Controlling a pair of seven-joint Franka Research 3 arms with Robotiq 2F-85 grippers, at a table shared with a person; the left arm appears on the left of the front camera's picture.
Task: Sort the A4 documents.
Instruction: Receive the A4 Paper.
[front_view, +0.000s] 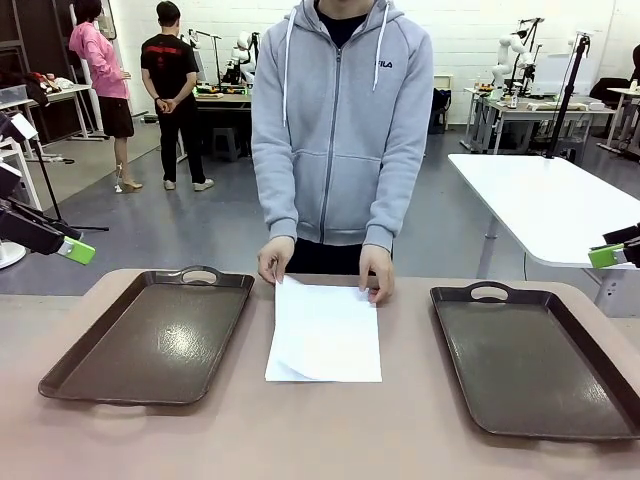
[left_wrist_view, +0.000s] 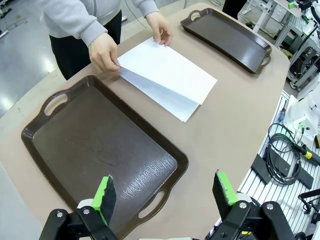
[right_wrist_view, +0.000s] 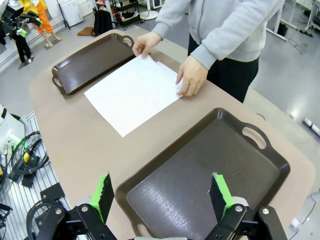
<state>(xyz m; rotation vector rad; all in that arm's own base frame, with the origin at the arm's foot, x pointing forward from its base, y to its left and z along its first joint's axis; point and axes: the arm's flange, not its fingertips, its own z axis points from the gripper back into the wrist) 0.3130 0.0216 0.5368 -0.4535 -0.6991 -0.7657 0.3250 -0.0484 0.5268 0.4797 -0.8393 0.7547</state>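
— At the middle of the front view, what is seen?
— The documents (front_view: 325, 330) are on the table (front_view: 400, 430), between the left tray (front_view: 150, 345) and the right tray (front_view: 530, 365), touching neither. The top sheet's far corners are pinched and lifted by one hand (front_view: 275, 262) and the other hand (front_view: 378, 275) of a person.
— And the grippers?
— At the bottom edge of the left wrist view, the left gripper (left_wrist_view: 164, 187) is seen with fingers wide apart above a tray, nothing between them. The right gripper (right_wrist_view: 162, 187) is likewise spread, over the other tray.
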